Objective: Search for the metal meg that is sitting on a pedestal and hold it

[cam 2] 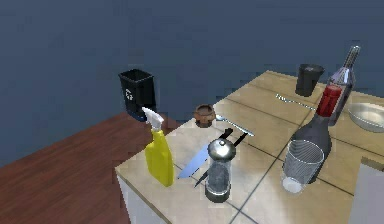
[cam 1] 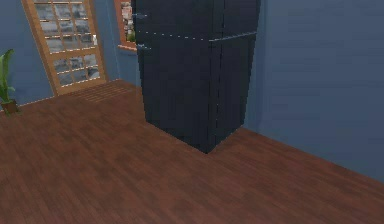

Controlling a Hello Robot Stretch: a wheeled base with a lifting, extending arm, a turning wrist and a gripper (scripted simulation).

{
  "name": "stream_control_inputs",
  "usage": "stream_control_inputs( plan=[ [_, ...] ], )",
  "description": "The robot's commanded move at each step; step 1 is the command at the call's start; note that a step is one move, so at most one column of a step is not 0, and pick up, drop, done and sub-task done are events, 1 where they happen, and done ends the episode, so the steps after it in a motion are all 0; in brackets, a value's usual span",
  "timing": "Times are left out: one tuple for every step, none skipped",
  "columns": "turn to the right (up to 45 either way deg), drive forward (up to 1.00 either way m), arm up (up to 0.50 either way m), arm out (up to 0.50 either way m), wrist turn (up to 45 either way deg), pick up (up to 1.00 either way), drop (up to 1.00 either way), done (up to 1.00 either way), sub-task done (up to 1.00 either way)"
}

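Two mug candidates: small brown mug-like vessel at the counter's left edge, and dark cup [cam 2: 309,79] at the far end of the counter [cam 2: 265,150], just left of the red-labelled bottle [cam 2: 330,100]. It sits on the worktop, not a pedestal, and I can't tell if it's metal. Gripper state: can't tell.

Risks:
- Taking this cup would likely be a false match.
- A reach across the counter could knock the bottle, the glass [cam 2: 304,165] or the steel grinder [cam 2: 220,168] nearer in.
- Driving straight on hits the dark fridge [cam 1: 195,75].

Arm side view gives the counter clutter, yellow spray bottle [cam 2: 158,155], and black bin [cam 2: 134,92] on the floor far left. Forward view gives the fridge, glazed door [cam 1: 68,45] far left, plant [cam 1: 8,85].
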Motion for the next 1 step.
stream_control_inputs(
  plan=[
    [0.0,0.0,0.38,0.0,0.0,0.0,0.0,0.0,0.0]
  ],
)
